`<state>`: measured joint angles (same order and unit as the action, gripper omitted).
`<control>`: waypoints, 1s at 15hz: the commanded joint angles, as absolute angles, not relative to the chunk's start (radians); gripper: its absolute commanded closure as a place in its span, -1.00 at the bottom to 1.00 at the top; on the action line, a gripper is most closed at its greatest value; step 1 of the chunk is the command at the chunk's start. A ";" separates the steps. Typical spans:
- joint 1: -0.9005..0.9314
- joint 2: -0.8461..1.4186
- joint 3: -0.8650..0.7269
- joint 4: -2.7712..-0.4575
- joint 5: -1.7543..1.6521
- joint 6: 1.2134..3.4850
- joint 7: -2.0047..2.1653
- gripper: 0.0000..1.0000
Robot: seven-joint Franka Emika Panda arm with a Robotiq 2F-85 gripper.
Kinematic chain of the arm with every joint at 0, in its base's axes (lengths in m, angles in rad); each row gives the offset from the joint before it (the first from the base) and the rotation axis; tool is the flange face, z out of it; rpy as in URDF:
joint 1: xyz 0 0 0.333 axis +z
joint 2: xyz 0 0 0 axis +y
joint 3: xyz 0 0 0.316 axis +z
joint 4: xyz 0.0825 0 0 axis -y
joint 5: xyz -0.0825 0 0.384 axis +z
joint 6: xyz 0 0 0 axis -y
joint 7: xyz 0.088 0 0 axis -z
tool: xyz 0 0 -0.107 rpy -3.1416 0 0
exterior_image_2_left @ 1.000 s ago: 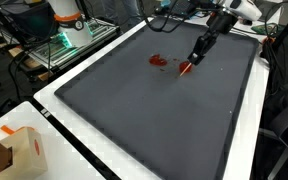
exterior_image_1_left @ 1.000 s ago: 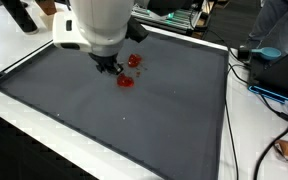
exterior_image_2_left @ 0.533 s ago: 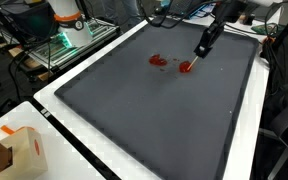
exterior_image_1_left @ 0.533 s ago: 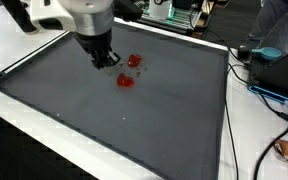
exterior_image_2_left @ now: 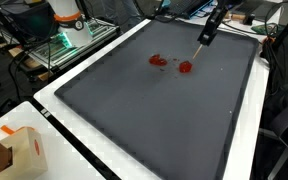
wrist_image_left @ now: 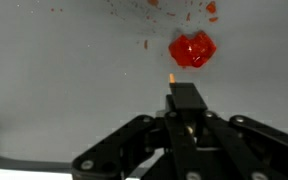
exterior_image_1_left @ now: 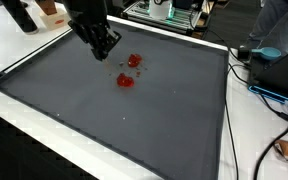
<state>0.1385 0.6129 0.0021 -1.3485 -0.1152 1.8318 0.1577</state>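
Two red crumpled pieces lie on the dark grey mat [exterior_image_1_left: 134, 120]: one [exterior_image_1_left: 135, 61] farther back, the other [exterior_image_1_left: 125, 81] in front of it. They show again as a red piece [exterior_image_2_left: 158, 60] and a red piece [exterior_image_2_left: 185, 67]. My gripper [exterior_image_1_left: 104, 47] hangs above the mat, up and to the left of them, and appears again as the gripper [exterior_image_2_left: 201, 40]. In the wrist view the gripper [wrist_image_left: 184, 95] has its fingers closed on the stick, with a tiny orange speck at the tip. A red piece [wrist_image_left: 192, 50] lies just beyond it among small red crumbs. A thin orange stick is held.
The mat [exterior_image_2_left: 154, 120] covers a white table. Cables [exterior_image_1_left: 254, 70] and a person in blue [exterior_image_1_left: 284, 25] are at the right side. A cardboard box [exterior_image_2_left: 14, 150] sits at the near left corner. Equipment with green lights [exterior_image_2_left: 69, 35] stands behind.
The gripper has lifted from beside the red pieces. The red pieces have stayed in place.
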 commanded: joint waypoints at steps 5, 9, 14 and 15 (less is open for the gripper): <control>0.085 0.496 0.046 -1.498 -0.024 1.888 0.030 0.94; 0.099 0.521 0.036 -1.450 -0.045 1.864 0.032 0.74; 0.097 0.510 0.038 -1.468 -0.044 1.873 0.023 0.74; 0.097 0.510 0.038 -1.469 -0.044 1.874 0.022 0.74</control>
